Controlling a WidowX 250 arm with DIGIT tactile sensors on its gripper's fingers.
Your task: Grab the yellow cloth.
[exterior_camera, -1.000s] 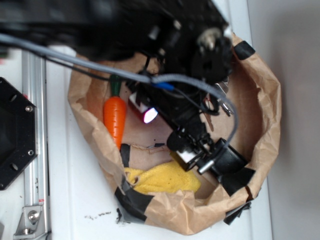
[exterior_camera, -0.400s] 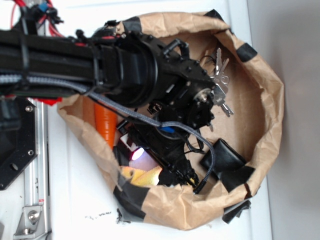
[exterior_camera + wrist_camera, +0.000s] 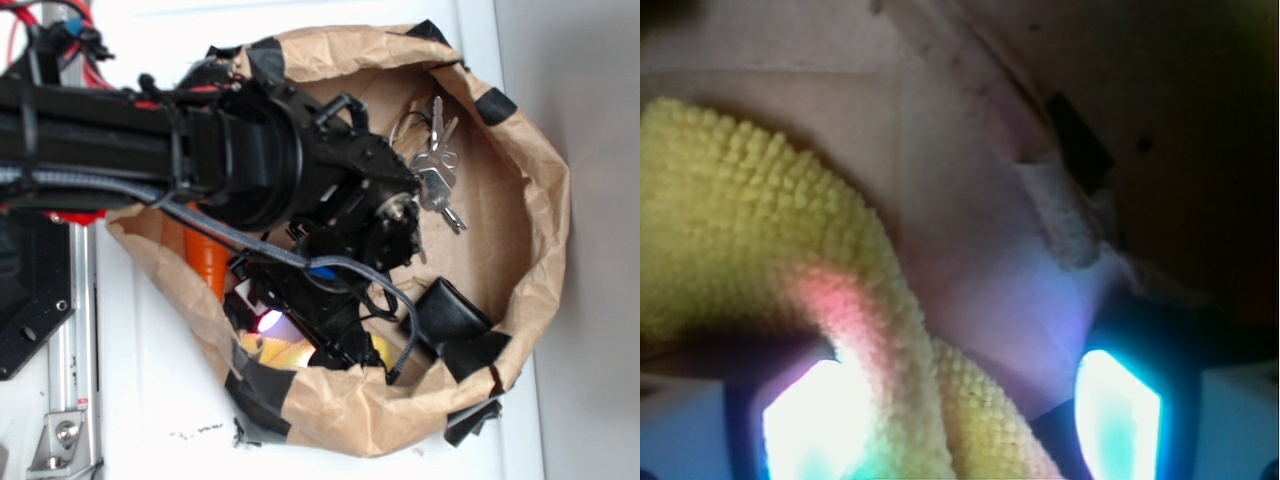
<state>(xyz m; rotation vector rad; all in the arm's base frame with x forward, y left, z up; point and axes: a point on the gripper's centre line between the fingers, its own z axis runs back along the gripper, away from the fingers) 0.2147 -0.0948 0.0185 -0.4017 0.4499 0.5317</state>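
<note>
Lowered further, the gripper [image 3: 960, 410] straddles the yellow cloth [image 3: 760, 250], jaws wide, gripping nothing.

We are viewing from overhead, looking down into the paper bag [image 3: 520, 200]; wrist view is looking close-up at the shared yellow cloth [image 3: 750, 240].

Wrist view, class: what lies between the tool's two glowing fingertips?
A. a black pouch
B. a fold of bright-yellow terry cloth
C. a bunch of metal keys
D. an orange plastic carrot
B: a fold of the bright-yellow terry cloth runs down between the two lit fingertips of the tool, above the brown paper bag floor.
</note>
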